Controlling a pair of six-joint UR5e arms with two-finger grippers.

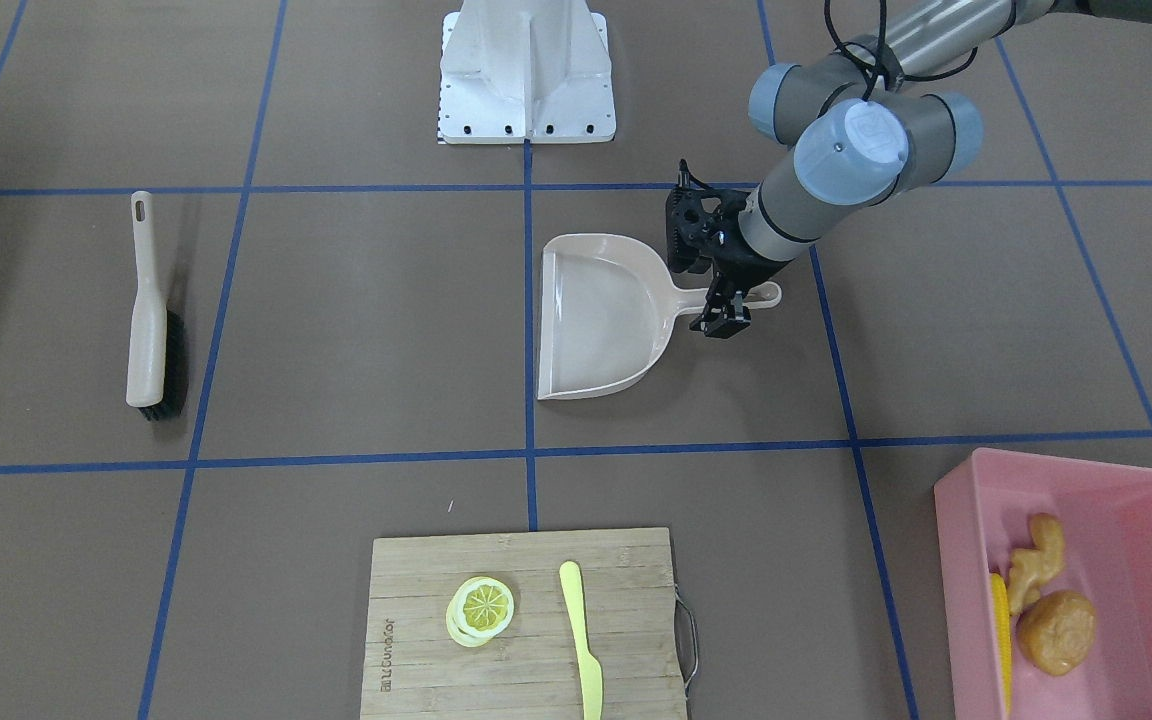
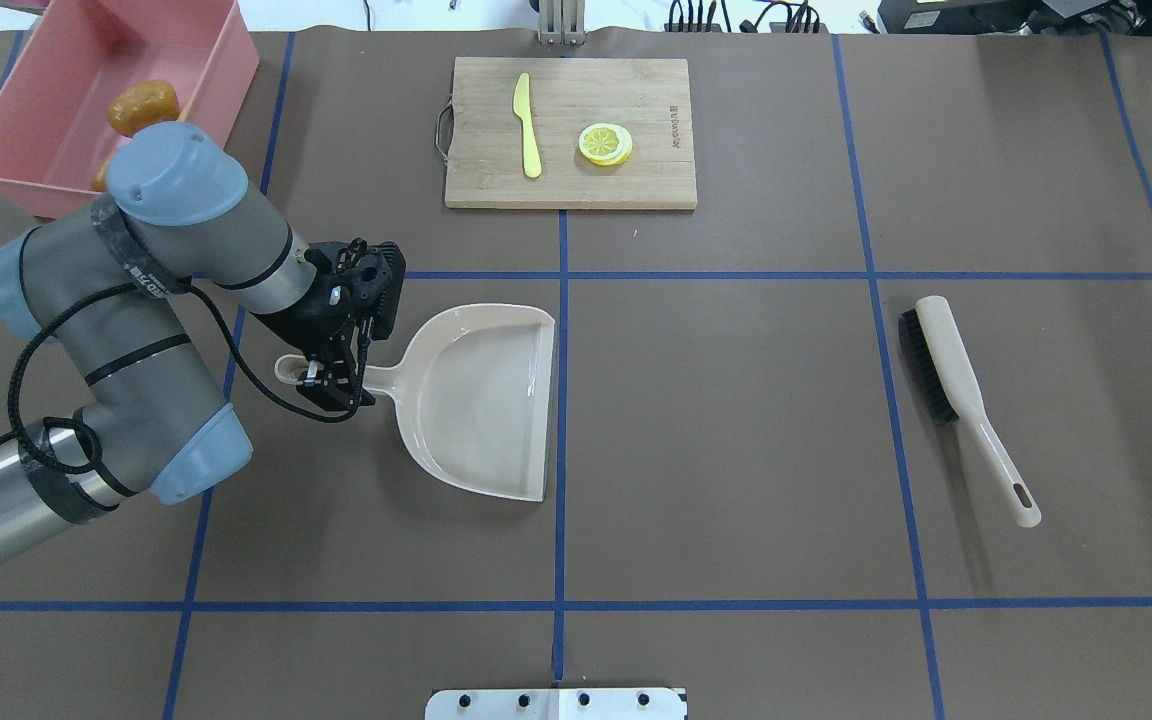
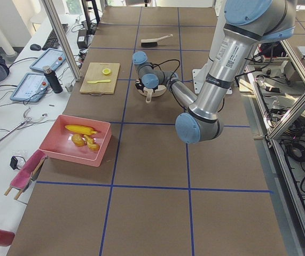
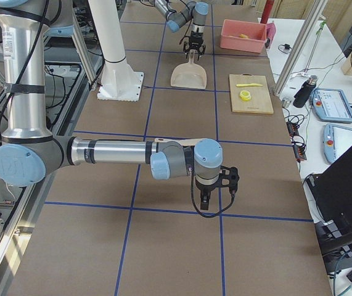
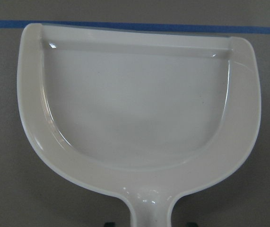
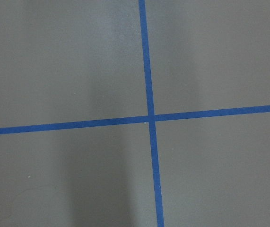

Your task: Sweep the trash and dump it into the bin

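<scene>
Where the camera faces the robot, the left gripper (image 1: pixel 724 322) hangs over the handle of the dustpan (image 1: pixel 601 320), one finger on each side. The pan lies flat on the table (image 1: pixel 986 330). The bin (image 1: pixel 1076 465) stands at the lower right and holds the ginger (image 1: pixel 1036 560), the potato (image 1: pixel 1058 630) and the corn (image 1: pixel 1001 640). A brush (image 1: pixel 148 320) lies well apart at the left. A board (image 1: pixel 416 590) carries a lemon slice (image 1: pixel 481 608) and a knife (image 1: pixel 581 640).

Overhead view: the left gripper (image 2: pixel 336 385) straddles the handle of the dustpan (image 2: pixel 481 400). The bin (image 2: pixel 16 185) is at the far left corner, the potato (image 2: pixel 141 107) showing inside it.

Left side view: all three pieces of trash (image 3: pixel 83 136) lie inside the bin (image 3: pixel 72 157).

Right side view: the right gripper (image 4: pixel 208 200) hovers near the table, well apart from the dustpan (image 4: pixel 189 75); its fingers are wide apart.

Left wrist view: the dustpan (image 5: pixel 139 109) fills the frame, and two dark fingertips (image 5: pixel 108 223) stand apart, clear of the handle on both sides.

Right wrist view: only table and crossed blue tape (image 6: pixel 150 118) appear.
</scene>
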